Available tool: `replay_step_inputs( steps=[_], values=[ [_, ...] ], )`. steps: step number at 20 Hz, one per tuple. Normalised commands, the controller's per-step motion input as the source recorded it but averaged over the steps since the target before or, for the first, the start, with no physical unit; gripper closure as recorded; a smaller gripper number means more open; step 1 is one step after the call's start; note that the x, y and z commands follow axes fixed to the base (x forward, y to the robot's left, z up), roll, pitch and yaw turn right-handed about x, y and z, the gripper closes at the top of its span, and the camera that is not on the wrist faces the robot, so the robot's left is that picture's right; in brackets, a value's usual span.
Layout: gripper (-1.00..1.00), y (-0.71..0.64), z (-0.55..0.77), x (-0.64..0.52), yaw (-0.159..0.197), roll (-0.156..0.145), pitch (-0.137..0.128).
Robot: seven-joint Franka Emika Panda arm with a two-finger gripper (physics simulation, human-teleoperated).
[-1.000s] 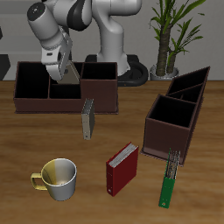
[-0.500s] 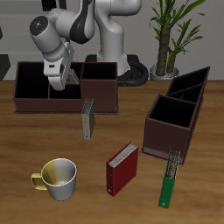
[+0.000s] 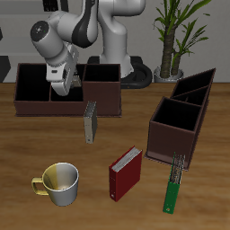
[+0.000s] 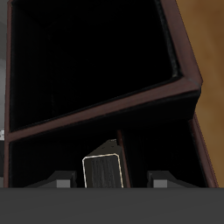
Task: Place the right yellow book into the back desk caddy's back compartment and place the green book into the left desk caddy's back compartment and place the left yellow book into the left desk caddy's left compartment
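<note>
Wood-grain table (image 3: 27, 144) fills the exterior view, with a potted plant (image 3: 176, 27) behind it against a pale wall. Working across it: a yellow-and-white mug (image 3: 57, 181) sits near the front edge; the gripper (image 3: 63, 83) hangs over the back desk caddy (image 3: 67, 88), and in the wrist view its fingers are open around the right yellow book (image 4: 103, 171), let go down inside the caddy's back compartment. The drop is done: the book is right by a divider wall, already released in the back compartment. Further along, the left yellow book (image 3: 90, 122) leans against the caddy's front, a red book (image 3: 125, 172) stands upright, the green book (image 3: 172, 189) rests by the left desk caddy (image 3: 182, 117).
</note>
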Motion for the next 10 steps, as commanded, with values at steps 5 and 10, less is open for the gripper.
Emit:
replay_step_inputs(
  steps=[5,10],
  values=[
    [-1.00,0.18,0.22,-0.05,-0.020,0.037,-0.026],
    [-1.00,0.06,0.37,0.01,-0.090,0.002,-0.049]
  ],
)
